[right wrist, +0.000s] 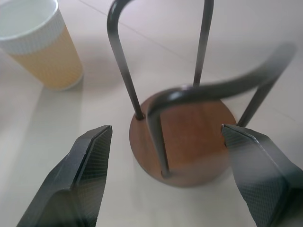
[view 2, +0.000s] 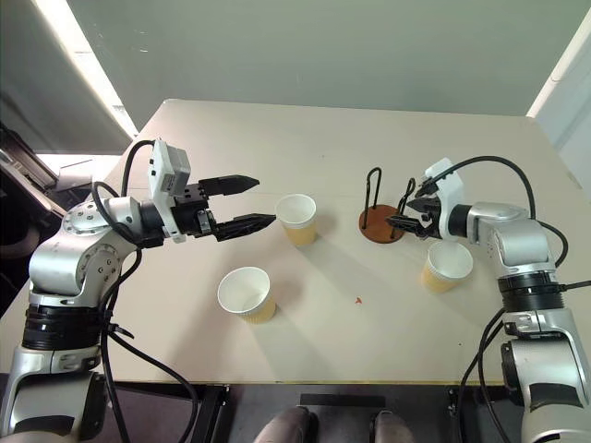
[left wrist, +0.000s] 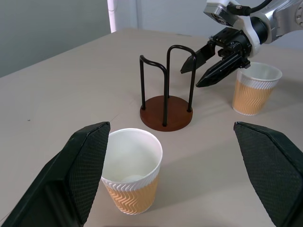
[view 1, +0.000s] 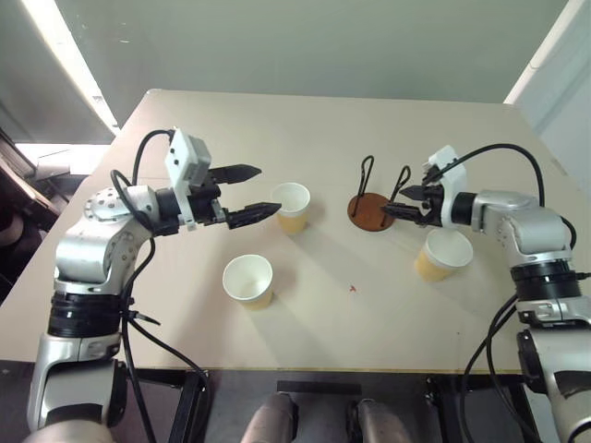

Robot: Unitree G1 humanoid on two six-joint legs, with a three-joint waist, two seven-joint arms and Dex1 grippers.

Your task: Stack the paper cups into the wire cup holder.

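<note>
Tan-yellow paper cups with rolled white rims are seen standing apart on the beige desk (view 1: 305, 314) in the head view: one (view 1: 292, 207) just past the left gripper (view 1: 254, 192), one (view 1: 248, 280) nearer the front edge, one (view 1: 443, 254) beside the right arm. The wire cup holder (view 1: 371, 205), a reddish-brown disc with two black wire loops, is found between them and holds no cup, so the whole stacking is judged still to be done.

From the left wrist, the black fingers (left wrist: 80, 175) are shown spread wide and gripping nothing, with a cup (left wrist: 131, 177) standing upright between them, untouched as far as can be told; the right gripper (left wrist: 206, 68) is seen at the holder's loops.

From the right wrist, the fingers (right wrist: 85, 175) are likewise parted and empty, framing the holder's disc (right wrist: 199, 137) closely; contact with the wire cannot be told.
</note>
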